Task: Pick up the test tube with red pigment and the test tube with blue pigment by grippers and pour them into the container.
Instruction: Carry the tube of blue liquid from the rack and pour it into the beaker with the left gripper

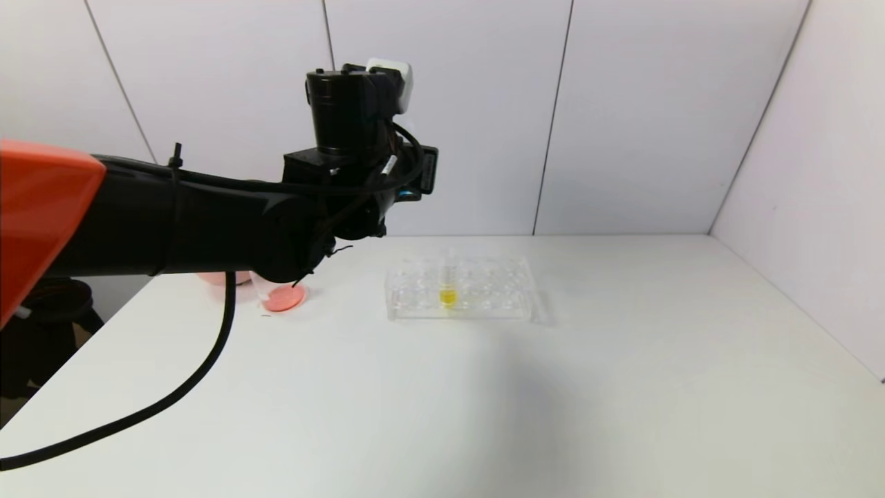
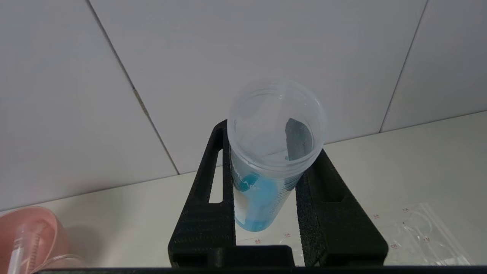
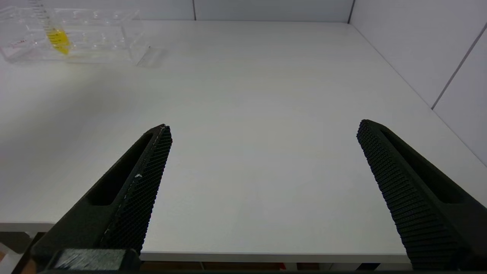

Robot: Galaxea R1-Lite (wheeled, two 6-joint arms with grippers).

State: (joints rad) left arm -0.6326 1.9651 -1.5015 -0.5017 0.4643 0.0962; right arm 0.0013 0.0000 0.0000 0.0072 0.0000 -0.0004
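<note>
While your left pincer (image 2: 266, 213) pinches the test tube with blue pigment (image 2: 266, 182) upright above the desk's (image 1: 484, 401) far middle part, the container (image 1: 280, 296) sits just below it. Your right pincer (image 3: 262, 190) hangs spread near the front edge.

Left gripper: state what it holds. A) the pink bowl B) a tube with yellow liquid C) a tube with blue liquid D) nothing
C: in the left wrist view the left gripper is shut on the test tube with blue pigment, blue liquid showing between its black fingers.
</note>
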